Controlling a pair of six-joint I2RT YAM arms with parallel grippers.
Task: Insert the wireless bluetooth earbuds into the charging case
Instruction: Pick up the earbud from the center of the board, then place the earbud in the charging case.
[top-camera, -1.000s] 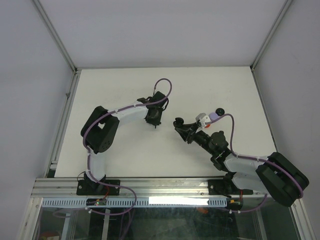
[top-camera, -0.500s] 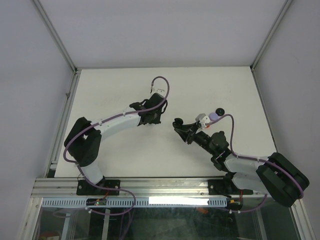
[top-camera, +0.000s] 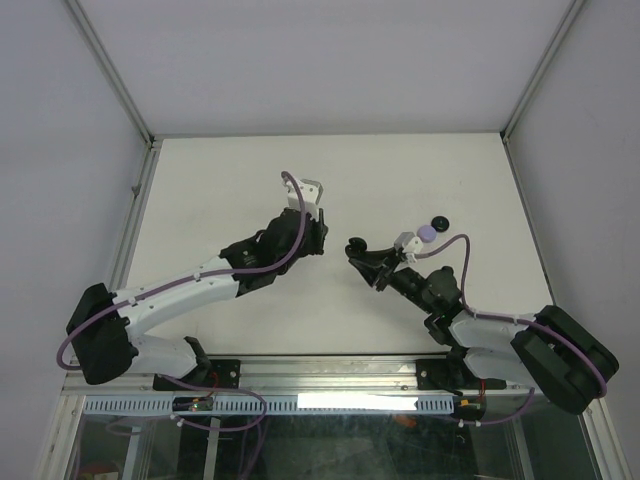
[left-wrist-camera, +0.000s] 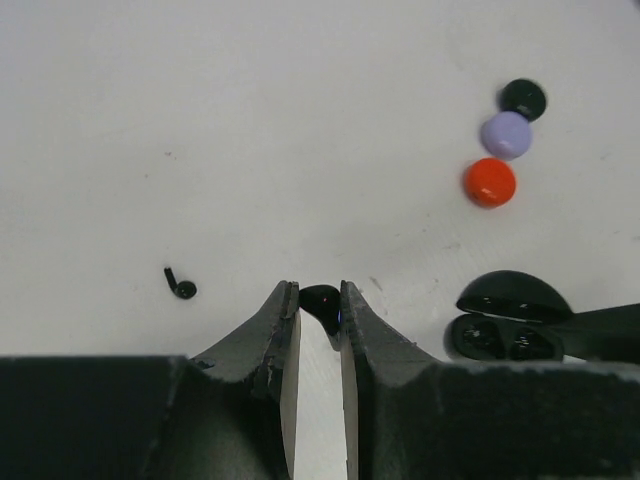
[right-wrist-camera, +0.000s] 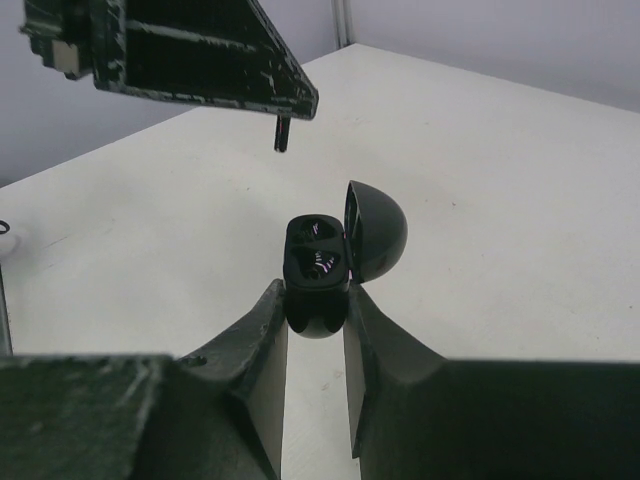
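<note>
My left gripper (left-wrist-camera: 318, 292) is shut on a black earbud (left-wrist-camera: 322, 300), held above the table just left of the open black charging case (left-wrist-camera: 500, 322). My right gripper (right-wrist-camera: 315, 300) is shut on that case (right-wrist-camera: 318, 258), lid (right-wrist-camera: 376, 230) swung open and both sockets showing. In the right wrist view the left gripper (right-wrist-camera: 180, 50) hangs above and behind the case, with the bud's stem (right-wrist-camera: 282, 132) pointing down. A second black earbud (left-wrist-camera: 181, 287) lies on the table to the left. In the top view the two grippers (top-camera: 316, 240) (top-camera: 358, 248) sit close together.
A red (left-wrist-camera: 490, 182), a lavender (left-wrist-camera: 506, 134) and a black (left-wrist-camera: 523, 97) round case lie in a row beyond the open case. The lavender (top-camera: 427, 233) and black (top-camera: 440, 221) ones show by the right arm in the top view. White walls enclose the table.
My left arm has stretched up and long from its base, and its gripper has shifted slightly toward the right gripper. The right gripper and the case have stayed put.
</note>
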